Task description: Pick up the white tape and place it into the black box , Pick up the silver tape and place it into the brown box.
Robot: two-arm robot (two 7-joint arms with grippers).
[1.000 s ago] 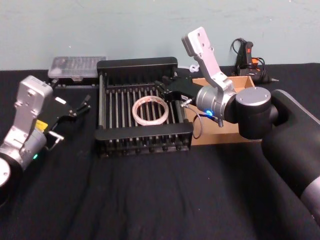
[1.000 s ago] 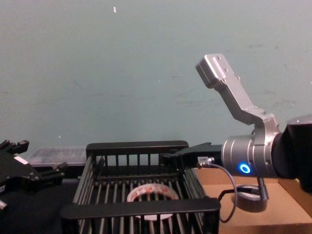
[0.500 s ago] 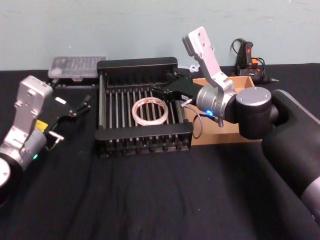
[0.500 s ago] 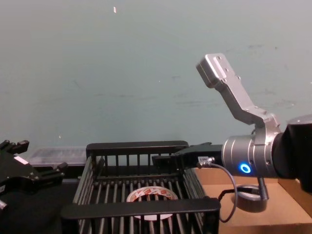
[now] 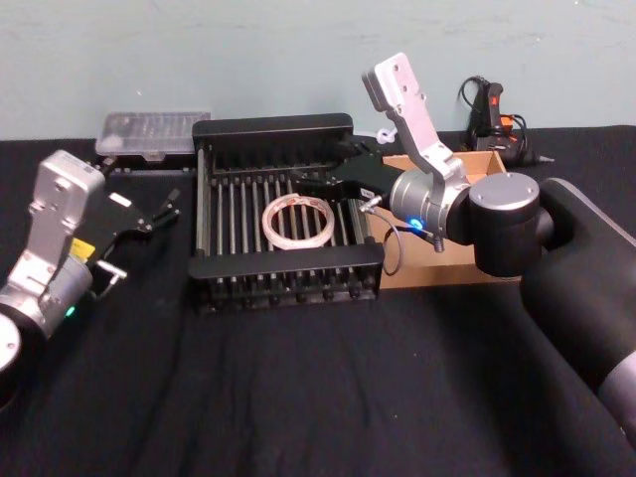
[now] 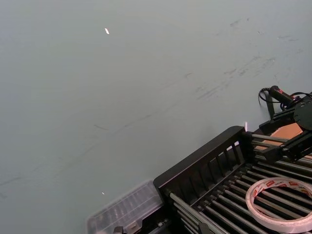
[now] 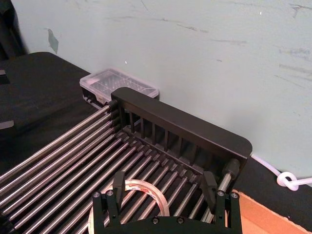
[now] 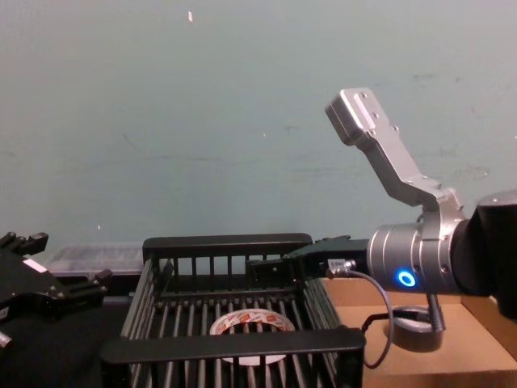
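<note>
At the far left, the left gripper (image 5: 149, 214) is held well above the black table (image 5: 298, 388), beside the left wall of the black box (image 5: 286, 266) and apart from it. Its fingers stand wide open and hold nothing. Behind it a clear plastic case (image 5: 152, 132) lies near the wall.

Next comes the black box. The white tape (image 5: 296, 221) lies flat on the metal bars of its bottom, a little right of the middle, and nothing touches it. As a flat ring it has no long axis; its hole faces up.

The right gripper (image 5: 320, 181) reaches over the right rim of the black box, above the bars. Its two fingers are parted and empty. In the right wrist view the white tape (image 7: 130, 200) lies just below and between the fingers (image 7: 118, 181), near them but not in contact.

Further right, the brown box (image 5: 465, 221) stands against the black box. In the chest view the silver tape (image 8: 414, 328) seems to lie flat in it, under the right arm, partly hidden. A black tool with cable (image 5: 495, 121) lies behind.

So both tapes seem already placed. The right gripper hangs over the white tape, while the silver tape lies back toward the robot, below its wrist; the right arm is clearly nearer to both than the left one.
</note>
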